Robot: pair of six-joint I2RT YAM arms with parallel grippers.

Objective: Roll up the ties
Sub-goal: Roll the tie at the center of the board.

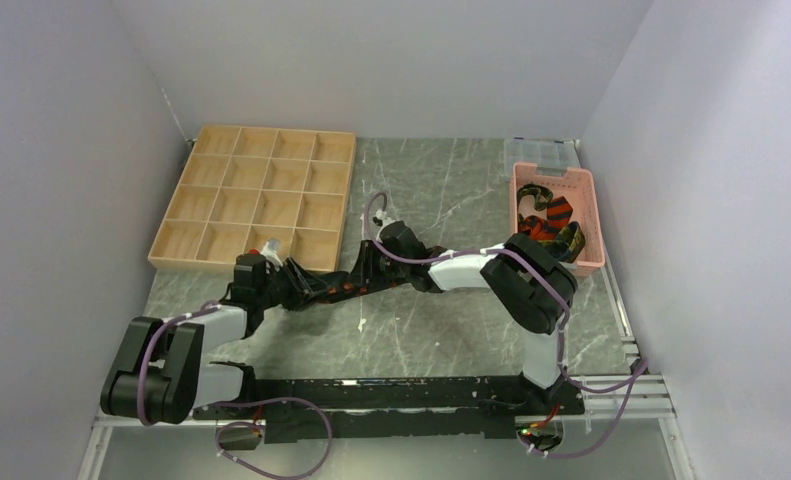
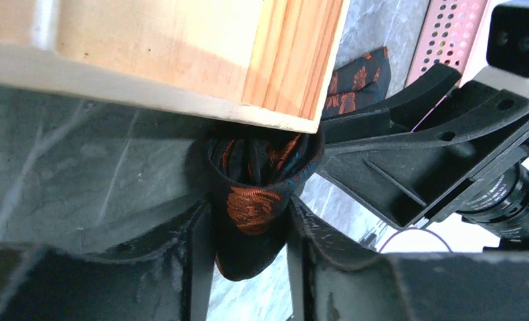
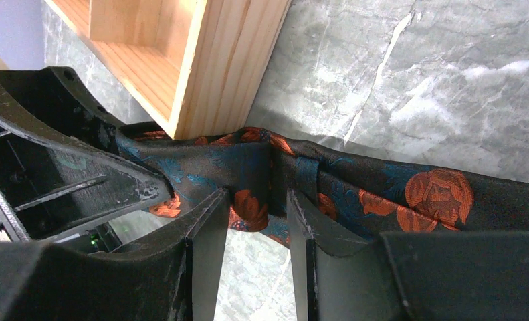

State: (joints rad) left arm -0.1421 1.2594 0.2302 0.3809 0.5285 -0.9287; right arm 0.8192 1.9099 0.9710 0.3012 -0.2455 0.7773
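The left gripper is clamping narrowly on the rolled end of the black tie, which is pressing against the near corner of the wooden tray. The right gripper, at 3 o'clock from the left one, is pinching a fold of the same tie, and the remainder is trailing across the counter. At the counter's 2 o'clock, other ties are lying heaped in the pink basket.
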